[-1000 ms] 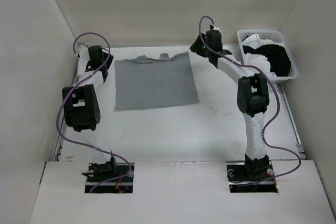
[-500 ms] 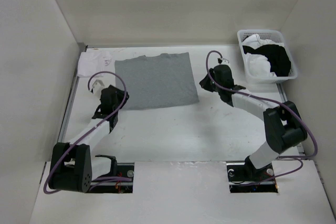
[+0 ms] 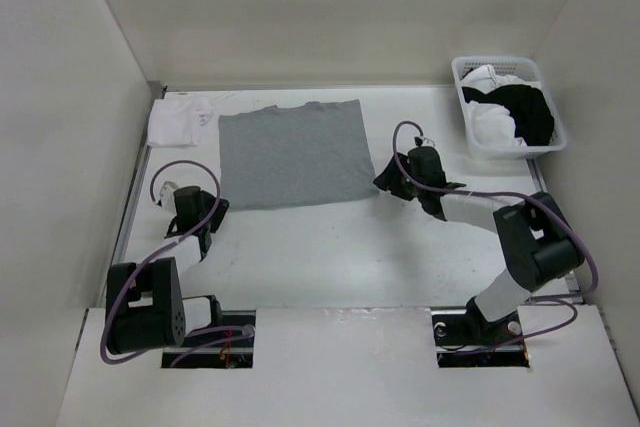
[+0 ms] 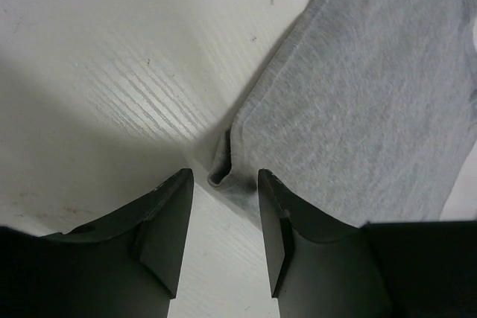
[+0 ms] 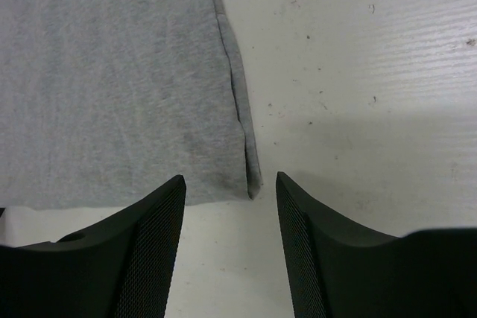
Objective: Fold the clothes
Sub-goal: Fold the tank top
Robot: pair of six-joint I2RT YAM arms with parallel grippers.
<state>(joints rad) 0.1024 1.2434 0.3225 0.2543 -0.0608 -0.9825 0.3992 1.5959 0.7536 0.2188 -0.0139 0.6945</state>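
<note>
Lying flat on the worktop (image 3: 330,247), a little back from its middle, the gray T-shirt (image 3: 293,154) shows as a tidy rectangle with the collar at the far edge and no sleeve sticking out at either side; in the right wrist view a second layer of cloth runs along the shirt's right border, so I judge that the sides have been turned in and the lengthwise part of the fold is done; the crosswise part looks not yet begun, since the near hem lies on the worktop and nothing is lifted; the left fingers (image 4: 168,221) stand open, one on each side of the near left corner, which curls up slightly in the gap between them, and they have hold of nothing; the right fingers (image 5: 153,236) are likewise apart, with the near right corner just ahead of the gap, and they grip nothing either; both arms reach low toward those two corners, which suggests the step in hand is taking the hem to carry it toward the collar; what seems left is that grasp, one fold or perhaps two across the length, and a final smoothing; the small white cloth (image 3: 178,122) sits at the far left corner, apart from the shirt, and the basket (image 3: 459,69) at the far right holds black and white garments (image 3: 522,112), none of them touched.
</note>
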